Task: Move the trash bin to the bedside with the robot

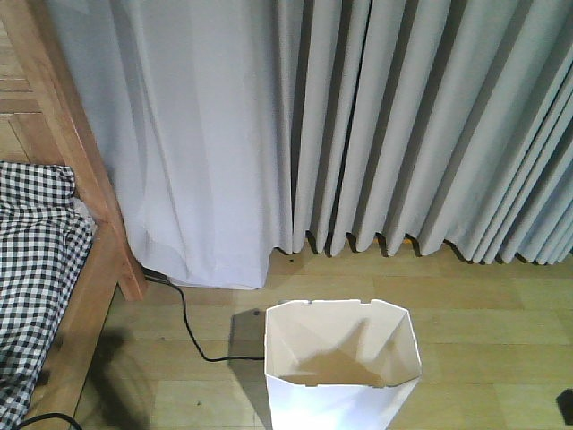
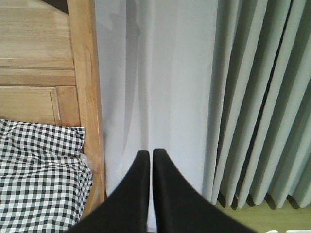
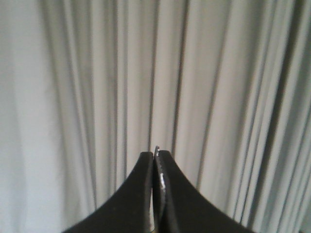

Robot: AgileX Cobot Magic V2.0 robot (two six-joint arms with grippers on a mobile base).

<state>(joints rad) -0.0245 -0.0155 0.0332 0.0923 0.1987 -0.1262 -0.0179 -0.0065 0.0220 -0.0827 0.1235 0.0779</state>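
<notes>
Pale grey curtains [image 1: 376, 125] are hanging across the whole back of the room, falling to a light wooden floor [image 1: 501, 305]. Standing on that floor at the bottom of the front view is the trash bin [image 1: 342, 363], upright, its cream inside showing nothing in it but shadow. It is sitting well apart from the bedside [image 1: 85, 269], where the wooden post and checked bedding [image 1: 36, 269] are filling the left edge; a black floor cable [image 1: 192, 336] is trailing between them. Both arms are riding high, facing the curtains: the left pincer [image 2: 151, 154] is showing its tips nearly together with a thin gap, holding nothing, and the right pincer [image 3: 155, 155] is pressed together, also empty. Judging by this, the carrying step is not yet finished; the next move probably calls for shifting the bin leftward toward the bed frame, minding the cable.
</notes>
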